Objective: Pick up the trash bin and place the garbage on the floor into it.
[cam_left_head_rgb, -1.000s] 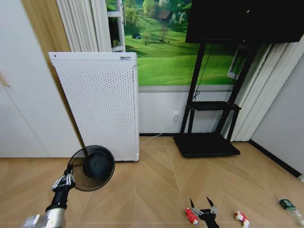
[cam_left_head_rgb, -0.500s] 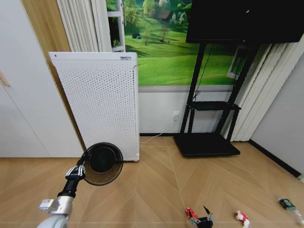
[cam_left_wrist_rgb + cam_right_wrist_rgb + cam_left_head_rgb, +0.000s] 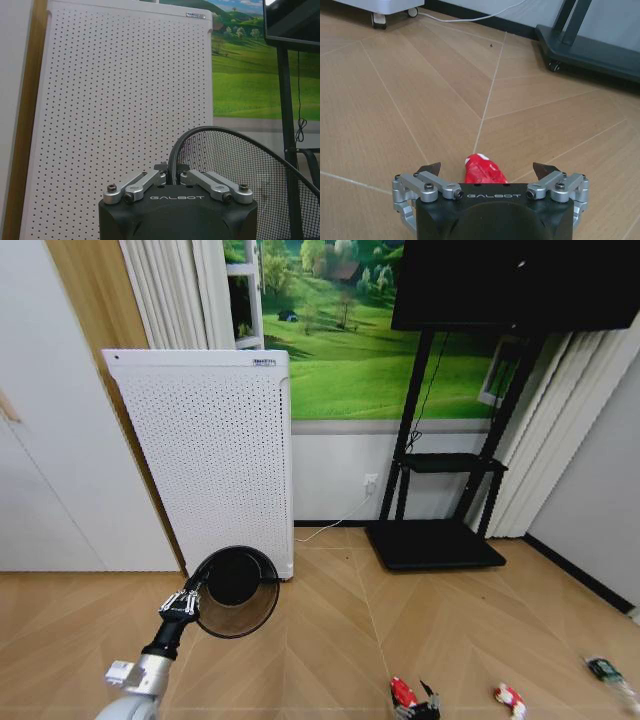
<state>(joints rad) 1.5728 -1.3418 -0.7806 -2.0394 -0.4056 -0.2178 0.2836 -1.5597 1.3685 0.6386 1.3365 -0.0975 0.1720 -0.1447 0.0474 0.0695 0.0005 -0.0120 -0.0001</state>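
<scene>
A Galbot G1 robot holds the trash bin (image 3: 238,591) off the floor (image 3: 330,630) with its left gripper (image 3: 184,602), whose fingers are clamped on the bin's wire rim; the left wrist view shows the rim (image 3: 200,132) pinched between the two silver finger links, with the black mesh spreading away toward the television stand. The bin hangs tilted, its mouth turned toward the camera, in front of the lower corner of the tall white perforated appliance (image 3: 210,450). Low at the bottom edge of the head view, the right gripper (image 3: 424,702) is down at the parquet with its fingers spread wide on either side of a crumpled red-and-white wrapper (image 3: 482,171); the right wrist view places the wrapper between the two dark fingertips (image 3: 430,168), not yet gripped, though whether the fingertips touch the floor is hard to judge from here. A second red-and-white wrapper (image 3: 509,699) lies on the wood to the robot's right of the gripper, and a small clear bottle (image 3: 611,674) with a green label rests farther right, near the dark strip along the wall.
</scene>
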